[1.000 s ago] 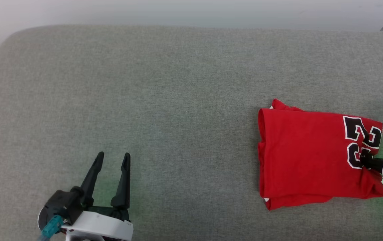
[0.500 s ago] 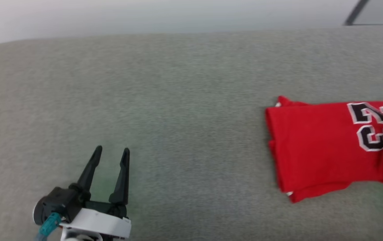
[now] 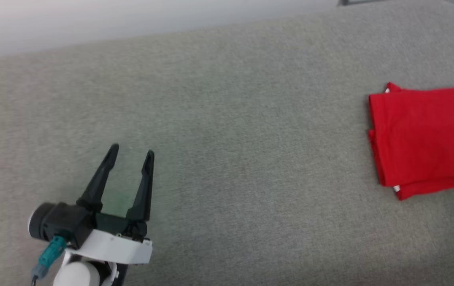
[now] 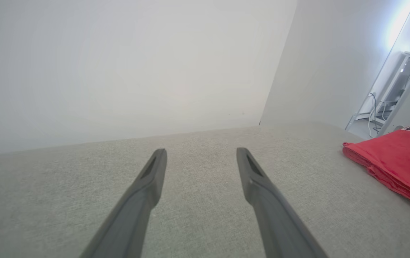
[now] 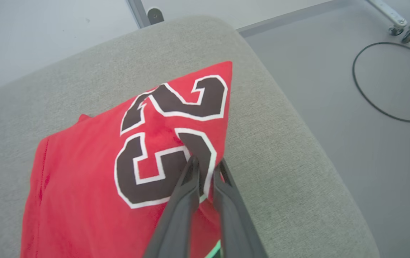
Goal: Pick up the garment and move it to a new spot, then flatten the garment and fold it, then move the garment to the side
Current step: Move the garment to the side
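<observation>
Right hand (image 5: pixel 206 165) was clamped on the garment (image 5: pixel 83 179), its two dark fingers nearly together, with a fold of red cloth pinched between them beside the lower of the black, white-edged numerals (image 5: pixel 147 190). From that grip the folded garment spread away across the grey fabric-covered tabletop (image 5: pixel 280 143). Its pointed corner lay close to the tabletop's rounded end, and the grey floor (image 5: pixel 387 161) showed beyond.

Left hand (image 3: pixel 131 151) hovered over bare tabletop (image 3: pixel 250 159), well apart from the garment (image 3: pixel 421 135), with its fingers spread wide and nothing between them. In the left wrist view the garment (image 4: pixel 395 157) lay off to the right as a layered red fold.

Against the picture of a second before, the whole head view had shifted, so the camera had turned. The tabletop's rounded left corner had gone from the picture, and a rounded corner had come in at the upper right. The garment, then wholly in the picture with its numerals and the right hand's pale body at the right edge, was now cut by that edge, with only a sliver of white numeral trim left. The gap between the left hand and the garment had widened. The left hand had stayed just as wide open, and the garment had kept the same folded shape
</observation>
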